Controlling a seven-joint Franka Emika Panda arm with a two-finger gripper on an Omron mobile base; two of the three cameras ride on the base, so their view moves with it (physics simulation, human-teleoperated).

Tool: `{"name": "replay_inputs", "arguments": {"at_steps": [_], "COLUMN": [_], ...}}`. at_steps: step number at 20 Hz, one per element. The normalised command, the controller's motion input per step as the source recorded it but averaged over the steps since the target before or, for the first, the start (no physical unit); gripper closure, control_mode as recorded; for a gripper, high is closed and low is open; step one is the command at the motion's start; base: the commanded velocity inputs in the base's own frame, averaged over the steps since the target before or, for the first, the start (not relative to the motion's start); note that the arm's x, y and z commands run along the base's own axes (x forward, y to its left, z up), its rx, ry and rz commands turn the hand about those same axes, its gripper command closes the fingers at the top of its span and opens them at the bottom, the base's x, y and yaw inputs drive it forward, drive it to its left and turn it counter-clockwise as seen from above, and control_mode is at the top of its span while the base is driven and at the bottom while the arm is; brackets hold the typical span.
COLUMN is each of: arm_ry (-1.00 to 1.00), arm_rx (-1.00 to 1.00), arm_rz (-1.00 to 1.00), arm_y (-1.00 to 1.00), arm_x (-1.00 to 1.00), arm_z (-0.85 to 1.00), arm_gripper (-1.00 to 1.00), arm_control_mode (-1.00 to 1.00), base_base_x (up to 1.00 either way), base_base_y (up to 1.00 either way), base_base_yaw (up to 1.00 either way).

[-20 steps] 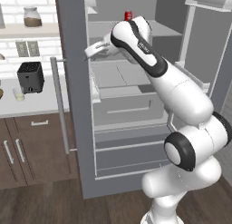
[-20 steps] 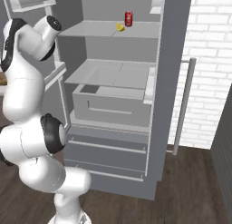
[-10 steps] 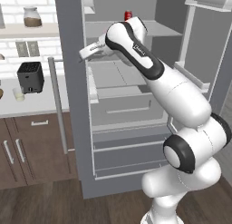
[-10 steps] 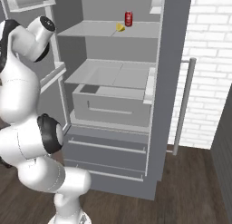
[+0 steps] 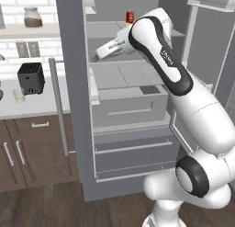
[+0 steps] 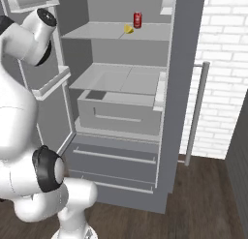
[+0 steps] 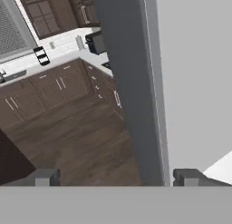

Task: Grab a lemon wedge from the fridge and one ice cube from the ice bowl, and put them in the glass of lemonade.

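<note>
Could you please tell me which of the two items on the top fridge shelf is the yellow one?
It is the lemon wedge, a small yellow slice lying left of the red can in the right base view; the can is taller, upright and red.

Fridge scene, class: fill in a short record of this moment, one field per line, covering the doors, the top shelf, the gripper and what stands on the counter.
fridge: both doors open, shelves and drawers in sight
top shelf: lemon wedge lying beside a red can
gripper: open, holding nothing, at the left edge of the fridge opening, just below top-shelf height
gripper to wedge: apart, no contact
counter: left of the fridge, carrying a black toaster and a small pale cup
task progress: wedge not yet grabbed
</note>
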Motion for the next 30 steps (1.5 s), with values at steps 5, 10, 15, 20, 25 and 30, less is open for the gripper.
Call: {"name": "replay_inputs", "arguments": {"at_steps": [5,10,15,20,25,30], "arm_ry": [-0.04,0.00,0.01,0.06,0.05,-0.01], "arm_rx": [0.00,-0.03,-0.11,-0.14,-0.14,-0.08], "arm_rz": [-0.09,-0.38,-0.50,-0.52,-0.45,-0.16], "arm_y": [-0.68,-0.91,-0.88,-0.82,-0.88,-0.12], "arm_x": [-0.86,-0.33,-0.19,-0.09,-0.03,-0.48], "arm_z": [0.18,-0.04,0.00,0.05,0.20,0.77], "arm_gripper": [-1.00,-1.00,-1.00,-1.00,-1.00,-1.00], "arm_control_mode": [-1.00,-1.00,-1.00,-1.00,-1.00,-1.00], "base_base_x": [0.00,0.00,0.00,0.00,0.00,0.00], "base_base_y": [0.00,0.00,0.00,0.00,0.00,0.00], "base_base_yaw": [0.00,0.00,0.00,0.00,0.00,0.00]}}
